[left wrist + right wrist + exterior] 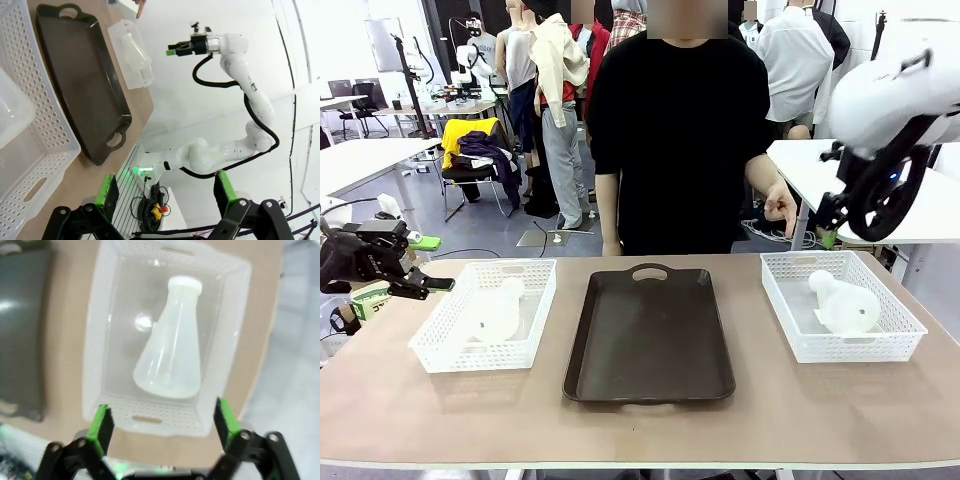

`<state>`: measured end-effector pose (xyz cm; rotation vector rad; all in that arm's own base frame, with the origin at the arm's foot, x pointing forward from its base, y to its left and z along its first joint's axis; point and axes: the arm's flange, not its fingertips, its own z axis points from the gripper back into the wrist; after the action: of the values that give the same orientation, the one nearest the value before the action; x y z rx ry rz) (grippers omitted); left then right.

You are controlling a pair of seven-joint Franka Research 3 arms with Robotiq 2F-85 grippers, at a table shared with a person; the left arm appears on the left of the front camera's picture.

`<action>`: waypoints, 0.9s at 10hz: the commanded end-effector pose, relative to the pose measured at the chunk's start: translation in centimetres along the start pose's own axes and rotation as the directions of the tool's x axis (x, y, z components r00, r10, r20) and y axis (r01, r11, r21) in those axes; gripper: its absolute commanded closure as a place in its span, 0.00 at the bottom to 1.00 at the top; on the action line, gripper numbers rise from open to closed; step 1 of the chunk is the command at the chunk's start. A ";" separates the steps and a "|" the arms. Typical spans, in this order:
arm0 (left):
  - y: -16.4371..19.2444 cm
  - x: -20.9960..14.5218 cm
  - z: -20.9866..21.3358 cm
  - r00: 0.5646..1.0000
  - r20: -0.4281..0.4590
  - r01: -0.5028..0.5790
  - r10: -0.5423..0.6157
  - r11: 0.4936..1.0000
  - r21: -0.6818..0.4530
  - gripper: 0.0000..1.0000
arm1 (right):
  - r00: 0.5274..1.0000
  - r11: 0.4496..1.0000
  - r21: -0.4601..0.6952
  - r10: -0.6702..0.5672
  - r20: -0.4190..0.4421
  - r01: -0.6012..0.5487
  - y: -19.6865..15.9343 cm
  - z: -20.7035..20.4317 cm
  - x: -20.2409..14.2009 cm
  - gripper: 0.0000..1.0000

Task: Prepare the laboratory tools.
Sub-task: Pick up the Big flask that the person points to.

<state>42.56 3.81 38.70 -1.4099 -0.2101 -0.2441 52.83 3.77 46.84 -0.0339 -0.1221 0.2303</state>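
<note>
Two frosted-white conical flasks lie on their sides, one in each white mesh basket. The left flask (498,312) lies in the left basket (435,345), and a corner of this flask (12,112) shows in the left wrist view. My left gripper (415,266) (166,192) hovers open just left of that basket, holding nothing. The right flask (847,303) (171,352) lies in the right basket (910,325) (95,340), neck toward the far side. My right gripper (830,225) (162,421) hangs open high above this basket, looking straight down on the flask.
A dark brown tray (650,335) (80,85) (22,315) with nothing on it lies between the baskets. A person in black stands at the far edge, one hand (780,205) pointing near the right basket. The table's front strip is bare.
</note>
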 end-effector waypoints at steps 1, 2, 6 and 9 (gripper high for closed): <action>-0.1 0.0 0.2 1.000 -0.004 0.003 -0.003 1.000 0.012 0.00 | 0.996 0.997 -0.023 -0.073 -0.055 0.072 -0.3 -2.8 2.6 0.00; -0.1 0.0 0.2 1.000 -0.004 0.003 -0.003 1.000 0.012 0.00 | 0.993 0.994 -0.015 -0.106 -0.052 0.105 -0.5 -4.5 3.4 0.00; -0.1 0.0 0.2 1.000 -0.004 0.003 -0.003 1.000 0.012 0.00 | 0.973 0.975 0.000 -0.224 -0.051 0.224 -1.9 -10.1 6.5 0.00; -0.1 0.0 0.2 1.000 -0.004 0.003 -0.003 1.000 0.012 0.00 | 0.960 0.961 -0.011 -0.278 -0.022 0.278 -2.6 -12.3 7.9 0.00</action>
<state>42.57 3.85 38.69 -1.4097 -0.2104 -0.2433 61.67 2.23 35.86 -0.0121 -0.0833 -0.0142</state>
